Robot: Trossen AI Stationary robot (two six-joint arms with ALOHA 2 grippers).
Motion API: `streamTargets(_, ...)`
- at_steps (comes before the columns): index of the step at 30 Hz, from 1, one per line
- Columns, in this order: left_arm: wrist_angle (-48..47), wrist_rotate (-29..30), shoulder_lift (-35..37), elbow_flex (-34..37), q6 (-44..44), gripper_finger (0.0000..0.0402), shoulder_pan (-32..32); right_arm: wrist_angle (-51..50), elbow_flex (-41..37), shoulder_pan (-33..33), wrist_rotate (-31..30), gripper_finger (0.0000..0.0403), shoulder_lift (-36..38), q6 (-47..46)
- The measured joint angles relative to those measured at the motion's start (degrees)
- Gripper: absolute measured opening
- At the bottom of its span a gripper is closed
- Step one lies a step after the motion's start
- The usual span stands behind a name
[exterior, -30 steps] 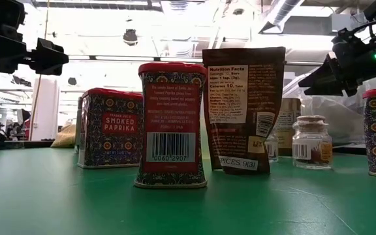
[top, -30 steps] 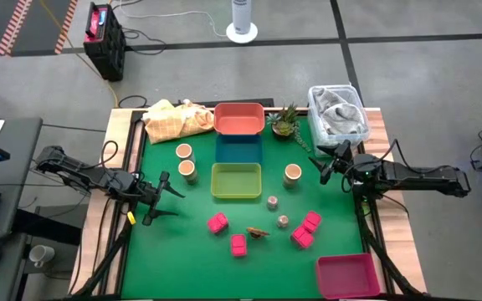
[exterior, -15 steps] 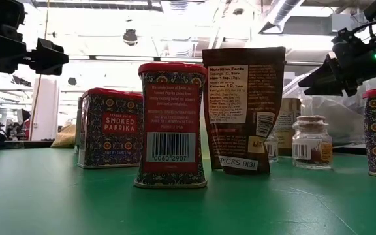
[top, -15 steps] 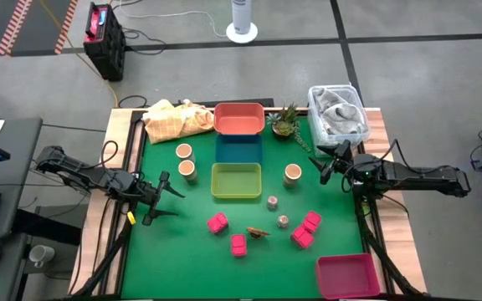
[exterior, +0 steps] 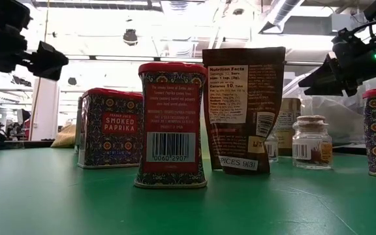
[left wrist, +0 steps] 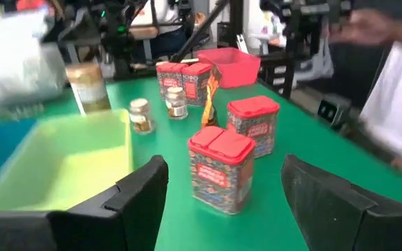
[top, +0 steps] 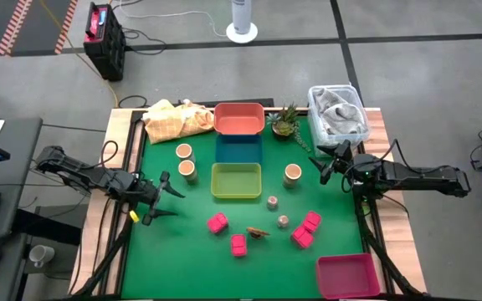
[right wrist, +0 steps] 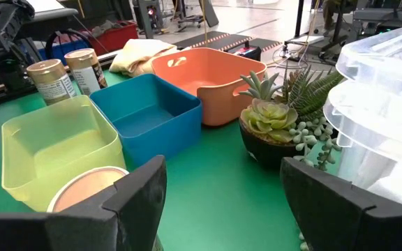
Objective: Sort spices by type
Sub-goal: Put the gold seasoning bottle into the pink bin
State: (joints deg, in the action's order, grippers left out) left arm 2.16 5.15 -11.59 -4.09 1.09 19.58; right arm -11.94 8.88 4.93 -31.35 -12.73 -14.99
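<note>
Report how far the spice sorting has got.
Nothing is sorted: the yellow-green bin, blue bin, orange bin and pink bin are empty. Neither open claw, left claw or right claw, holds anything. The red tins, tan jars, small jars and brown pouch remain.

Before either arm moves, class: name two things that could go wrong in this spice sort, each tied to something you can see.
1. The red paprika tins stand close to the brown pouch; the open left claw could knock a neighbour over while reaching.
2. The right claw, also open, sits beside a tan jar and near the succulent; a swing might tip either.
</note>
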Motion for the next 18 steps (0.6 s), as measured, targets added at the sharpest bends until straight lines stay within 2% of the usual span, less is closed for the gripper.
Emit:
streamTargets(4, 0.2, 0.6, 0.0, 0.0, 8.1, 0.0265, 0.0, 0.0, 0.0, 0.0, 0.0, 0.0304, 0.0, 0.0)
streamTargets(13, 0.0, 1.8, 0.0, 0.0, 12.8, 0.0265, 0.0, 7.7, 0.0, 0.0, 0.0, 0.0304, 0.0, -0.2)
streamTargets(18, -0.3, 3.6, 0.0, 0.0, 14.7, 0.0265, -0.1, 8.0, 0.0, -0.4, 1.0, 0.0304, 0.0, -1.1)
